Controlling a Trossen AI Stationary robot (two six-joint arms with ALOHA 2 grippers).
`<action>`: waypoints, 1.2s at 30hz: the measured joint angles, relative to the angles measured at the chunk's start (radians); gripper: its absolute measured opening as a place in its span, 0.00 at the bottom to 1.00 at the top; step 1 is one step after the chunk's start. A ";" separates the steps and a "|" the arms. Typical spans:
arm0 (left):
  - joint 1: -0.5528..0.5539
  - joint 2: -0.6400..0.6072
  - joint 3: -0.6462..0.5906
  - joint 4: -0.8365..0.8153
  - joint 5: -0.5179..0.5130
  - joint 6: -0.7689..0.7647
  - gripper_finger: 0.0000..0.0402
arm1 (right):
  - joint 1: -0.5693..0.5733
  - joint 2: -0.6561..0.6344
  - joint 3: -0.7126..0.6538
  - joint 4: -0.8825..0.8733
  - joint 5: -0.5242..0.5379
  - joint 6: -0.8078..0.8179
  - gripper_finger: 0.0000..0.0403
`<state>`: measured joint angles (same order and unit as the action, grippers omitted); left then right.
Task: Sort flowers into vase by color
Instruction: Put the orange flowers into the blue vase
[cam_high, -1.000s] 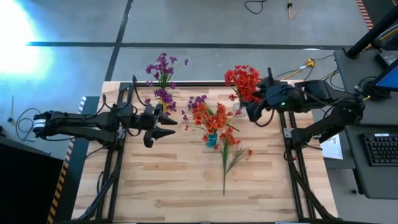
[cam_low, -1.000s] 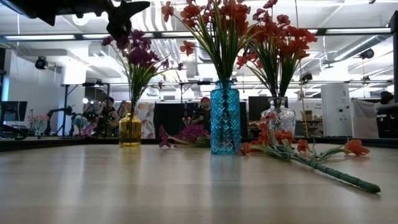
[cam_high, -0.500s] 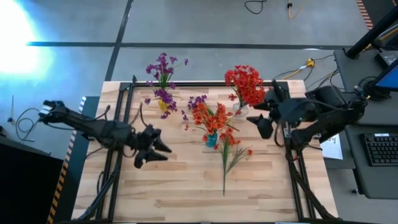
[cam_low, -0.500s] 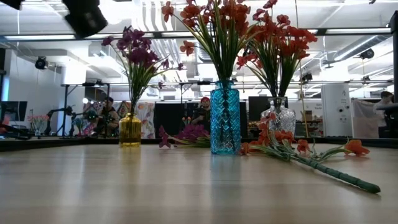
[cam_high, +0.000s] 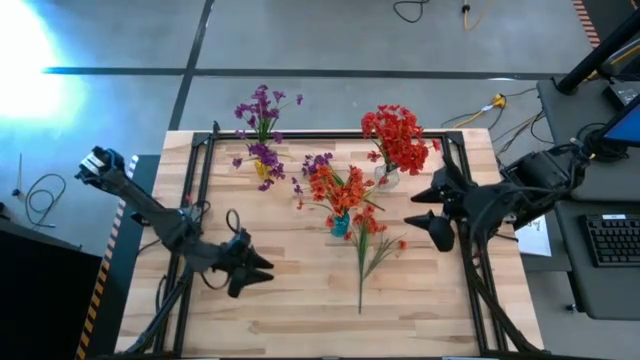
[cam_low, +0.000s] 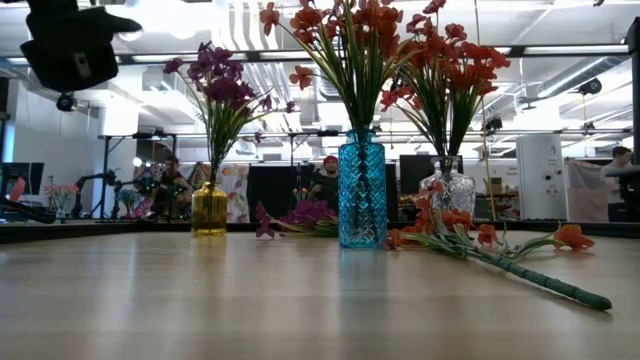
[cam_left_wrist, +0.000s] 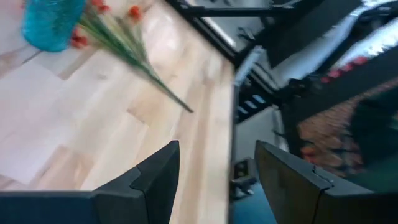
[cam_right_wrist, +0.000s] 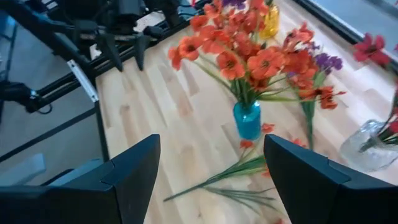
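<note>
Three vases stand at mid-table: a yellow vase (cam_high: 262, 168) with purple flowers, a blue vase (cam_high: 340, 224) with red flowers, and a clear glass vase (cam_high: 386, 176) with red flowers. A loose red sprig (cam_high: 371, 252) lies flat on the wood beside the blue vase, its stem toward the near edge. A purple sprig (cam_low: 300, 214) lies behind, between the yellow and blue vases. My left gripper (cam_high: 256, 272) hovers open over the near left of the table. My right gripper (cam_high: 422, 207) hovers open, right of the loose sprig. Both are empty.
Black frame rails (cam_high: 200, 190) run along the table's left and right sides. Bare wood (cam_high: 300, 300) lies across the near half of the table. A desk with a keyboard (cam_high: 610, 238) stands beyond the right edge. People show far off in the room behind.
My left gripper has swung from beside the yellow vase toward the table's near edge, sinking and rolling as it went. My right gripper has drawn away from the clear vase's red flowers, toward the near and right edges. The flowers and vases have not moved.
</note>
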<state>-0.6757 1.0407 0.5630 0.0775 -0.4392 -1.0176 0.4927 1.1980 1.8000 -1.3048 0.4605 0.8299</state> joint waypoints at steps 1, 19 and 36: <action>-0.010 0.036 0.015 0.001 -0.026 -0.008 0.49 | 0.006 0.000 0.000 0.000 -0.001 0.010 0.69; -0.022 0.722 0.616 -0.228 -0.263 -0.072 0.49 | 0.022 0.013 -0.002 -0.101 -0.207 0.161 0.68; -0.012 0.994 0.921 -0.396 -0.334 -0.181 0.49 | 0.022 0.014 -0.009 -0.175 -0.230 0.058 0.68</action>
<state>-0.6872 2.0348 1.4840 -0.3189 -0.7733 -1.1984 0.5152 1.2121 1.7914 -1.4801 0.2304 0.8879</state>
